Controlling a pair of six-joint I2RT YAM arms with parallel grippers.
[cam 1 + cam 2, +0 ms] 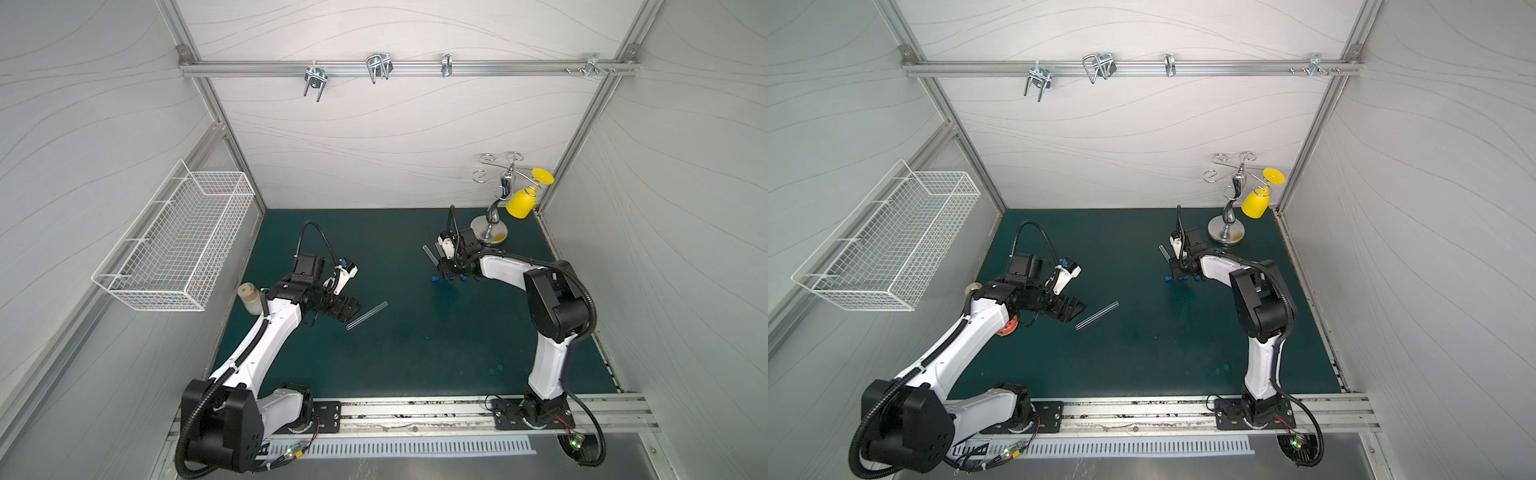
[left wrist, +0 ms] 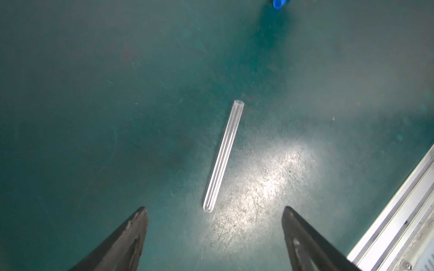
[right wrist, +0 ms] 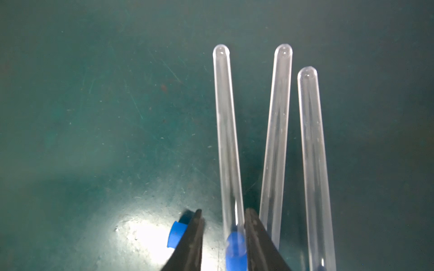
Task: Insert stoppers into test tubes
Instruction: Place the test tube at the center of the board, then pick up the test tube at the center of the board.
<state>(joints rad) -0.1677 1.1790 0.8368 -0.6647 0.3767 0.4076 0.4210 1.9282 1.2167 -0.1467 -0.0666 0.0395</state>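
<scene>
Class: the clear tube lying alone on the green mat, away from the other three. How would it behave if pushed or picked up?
The test tube is round and lies flat on the mat, so a sideways push would probably roll it. It looks thin-walled and empty: likely light and stiff, perhaps brittle. Its glossy wall may slip in a loose grip.

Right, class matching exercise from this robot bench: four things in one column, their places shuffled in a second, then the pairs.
1 lone slender clear test tube
2 yellow plastic goblet
3 white wire basket
4 squat cream-capped bottle

A hanging upside down on the chrome rack
B fixed to the side wall
C flat on the green mat before the left gripper's open jaws
D standing beside the left arm

Pairs: 1-C, 2-A, 3-B, 4-D
</scene>
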